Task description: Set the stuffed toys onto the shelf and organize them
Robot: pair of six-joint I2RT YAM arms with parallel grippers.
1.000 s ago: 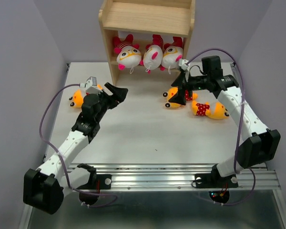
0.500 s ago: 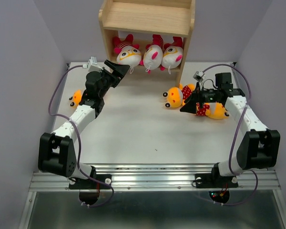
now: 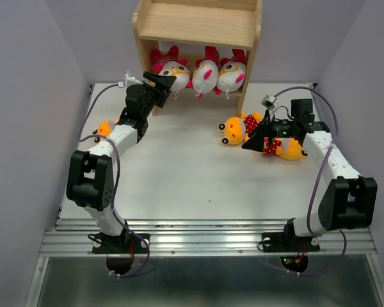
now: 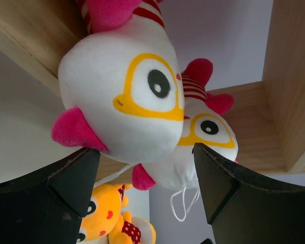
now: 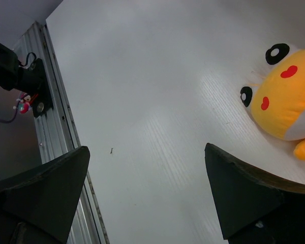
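The shelf (image 3: 198, 25) could get bumped, because the left arm (image 3: 125, 128) reaches right up to its side board. Three white toys (image 3: 206, 73) lie in a row on its low board. The left fingers (image 4: 66, 178) are wide open and hold nothing, one on each side just under the end toy's head. A push there could knock that toy off or mess up the row. The right fingers (image 5: 46, 183) are wide open too, with nothing in them. They are over the worktop (image 3: 179, 173) beside two yellow toys (image 3: 233, 130), and a bad grab might only shove one away. A third yellow toy (image 3: 101, 128) lies by the left arm.

The worktop is flat, smooth and pale grey. The shelf is light wood, made of flat boards. The toys are soft, round and fuzzy, so they may squash and roll. The fingers are hard, black and pointy. A thin string loop (image 4: 180, 206) hangs from a white toy and could snag.
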